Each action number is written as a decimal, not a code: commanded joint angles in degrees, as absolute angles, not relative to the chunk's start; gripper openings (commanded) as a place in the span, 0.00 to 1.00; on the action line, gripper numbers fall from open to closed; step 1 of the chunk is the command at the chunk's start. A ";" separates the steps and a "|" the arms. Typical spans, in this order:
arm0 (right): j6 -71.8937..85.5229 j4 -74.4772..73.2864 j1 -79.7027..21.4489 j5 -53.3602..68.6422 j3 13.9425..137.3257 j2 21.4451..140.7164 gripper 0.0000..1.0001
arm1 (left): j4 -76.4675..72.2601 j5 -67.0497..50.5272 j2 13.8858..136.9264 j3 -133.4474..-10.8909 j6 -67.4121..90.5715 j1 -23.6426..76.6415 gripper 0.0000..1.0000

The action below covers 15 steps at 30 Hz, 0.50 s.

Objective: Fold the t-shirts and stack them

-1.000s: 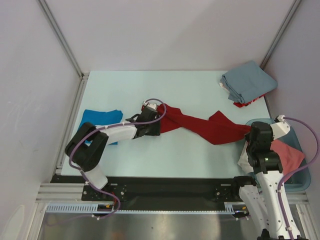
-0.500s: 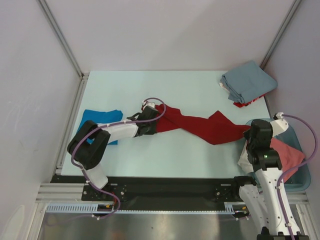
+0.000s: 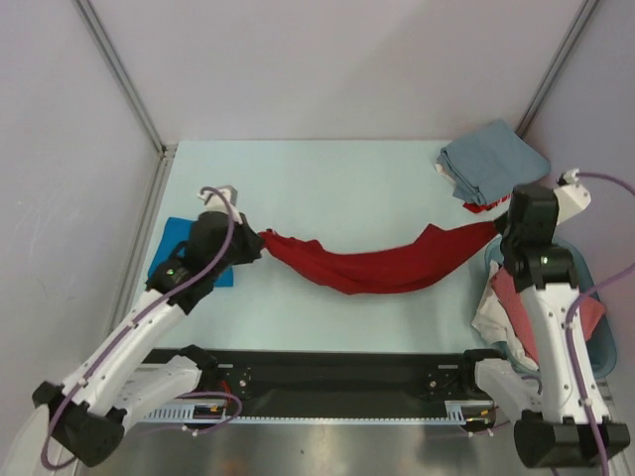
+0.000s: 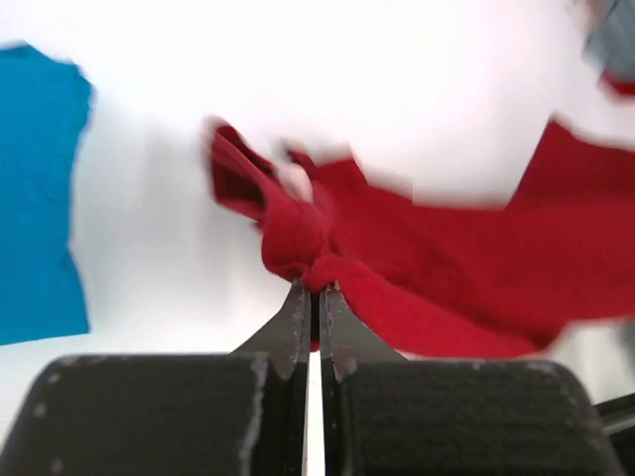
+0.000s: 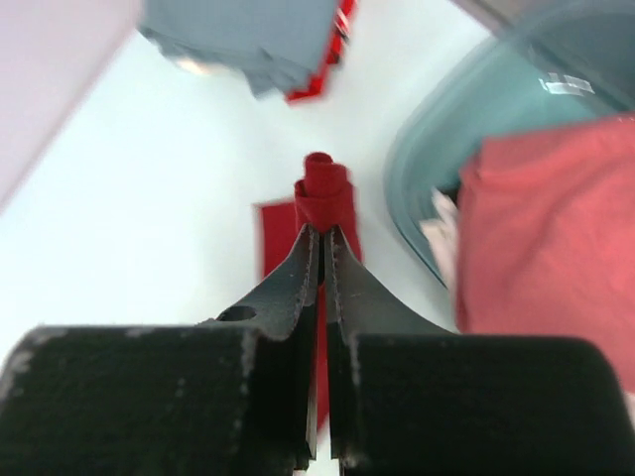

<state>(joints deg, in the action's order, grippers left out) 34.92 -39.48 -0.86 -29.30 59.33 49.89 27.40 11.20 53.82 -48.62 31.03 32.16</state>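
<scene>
Between the two grippers, the dark red t-shirt (image 3: 367, 268) hangs like a rope over the pale table (image 3: 347, 178). It sags in the middle, and I cannot tell if the low part touches the table.

The left gripper (image 3: 250, 243) is pinched tight on one bunched end of the red shirt. In the left wrist view its two black fingers (image 4: 296, 319) are pressed nearly together, with a fold of red cloth caught at the tips. The right gripper (image 3: 499, 228) is pinched tight on the other end. In the right wrist view a small roll of red cloth sits squeezed at its tips.

Just left of the left gripper, partly under its arm, a bright blue t-shirt (image 3: 171, 256) lies flat on the table. It does not touch the red one.

Behind the right gripper, by the far right corner, a folded grey-blue t-shirt (image 3: 493, 164) lies on top of a small pile. A bit of white and a bit of red peek out from under it.

On the near side of the right gripper, under its arm, is a blue-green tub (image 3: 601, 337). A salmon-pink t-shirt (image 3: 589, 309) lies in it, and a white t-shirt (image 3: 488, 317) hangs over its left rim.
</scene>
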 commanded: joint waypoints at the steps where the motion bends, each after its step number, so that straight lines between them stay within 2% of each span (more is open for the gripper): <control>1: 34.45 -38.93 -0.44 -31.38 69.58 59.92 0.00 | 33.57 2.47 51.07 -53.33 30.42 25.32 0.00; 4: 34.54 -36.92 -0.44 -29.80 76.01 70.55 0.00 | 34.63 1.68 52.11 -56.24 28.84 20.49 0.00; 7: 34.98 -33.24 -0.44 -27.70 81.72 80.46 0.00 | 31.49 -5.17 57.99 -57.30 28.91 13.21 0.00; 15: 36.12 -31.19 -0.44 -22.86 93.23 97.63 0.00 | 31.53 -5.36 64.24 -65.55 29.71 8.79 0.00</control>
